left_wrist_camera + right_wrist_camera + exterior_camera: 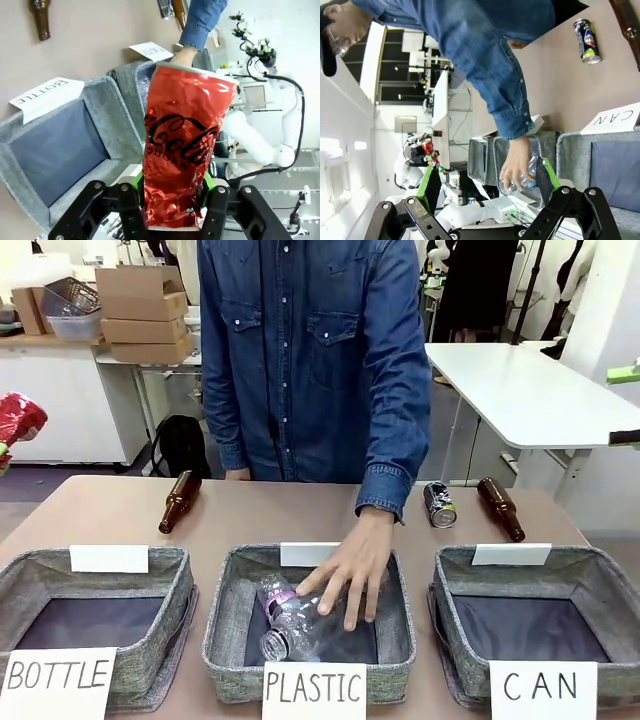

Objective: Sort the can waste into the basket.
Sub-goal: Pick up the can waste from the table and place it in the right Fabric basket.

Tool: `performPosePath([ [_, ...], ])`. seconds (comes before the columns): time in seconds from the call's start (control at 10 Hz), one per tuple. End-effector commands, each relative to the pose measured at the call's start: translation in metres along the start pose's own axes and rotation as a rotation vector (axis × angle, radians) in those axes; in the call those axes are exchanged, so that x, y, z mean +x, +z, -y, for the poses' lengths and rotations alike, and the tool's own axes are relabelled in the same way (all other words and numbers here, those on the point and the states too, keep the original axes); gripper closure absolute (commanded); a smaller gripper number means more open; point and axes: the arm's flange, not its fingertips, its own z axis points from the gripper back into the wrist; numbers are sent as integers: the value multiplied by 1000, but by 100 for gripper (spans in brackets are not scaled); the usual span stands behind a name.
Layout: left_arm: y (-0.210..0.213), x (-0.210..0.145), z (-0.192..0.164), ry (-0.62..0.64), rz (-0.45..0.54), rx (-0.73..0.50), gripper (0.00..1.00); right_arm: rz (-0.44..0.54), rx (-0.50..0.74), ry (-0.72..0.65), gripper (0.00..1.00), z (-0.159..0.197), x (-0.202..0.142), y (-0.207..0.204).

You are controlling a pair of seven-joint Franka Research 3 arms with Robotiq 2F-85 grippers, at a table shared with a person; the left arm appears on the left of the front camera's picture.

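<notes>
- Left fingers [129, 211] clamp the red can [185, 150], upright between them.
- Right fingers [429, 186] spread wide, gripping nothing; dark can [585, 41] sits on the desk [555, 90] well beyond them.

Front view: fixed. You look from the robot's side across the table [100, 515] at the person [310, 360] standing opposite.

Left wrist view: rolled sideways, very close on the red can [182, 150], with the BOTTLE basket [110, 115] beyond it.

Right wrist view: also rolled, farther back, with the CAN basket [572, 150] at its edge.

All three views share the person's hand [350, 575] in the PLASTIC basket [222, 625].
</notes>
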Motion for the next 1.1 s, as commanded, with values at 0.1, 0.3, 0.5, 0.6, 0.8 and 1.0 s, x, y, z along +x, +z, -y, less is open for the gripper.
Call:
performPosePath([
  [0.1, 4, 8, 3, -28, -44, -7, 100, 3, 23, -16, 0, -4, 1, 0],
  [0.3, 4, 8, 3, -28, -44, -7, 100, 3, 23, -16, 0, -4, 1, 0],
  [0.5, 1, 9, 3, -8, -29, -6, 64, 3, 23, -16, 0, -4, 1, 0],
  [0.6, -17, 11, 17, -53, -96, -35, 64, 0, 0, 0, 0, 0, 0, 0],
  [0.8, -79, 17, 59, -118, -250, -29, 64, 54, -11, 46, 0, -7, 2, 37],
  [1.0, -143, 20, 123, -207, -405, 13, 64, 122, 1, 21, 0, -1, 18, 86],
])
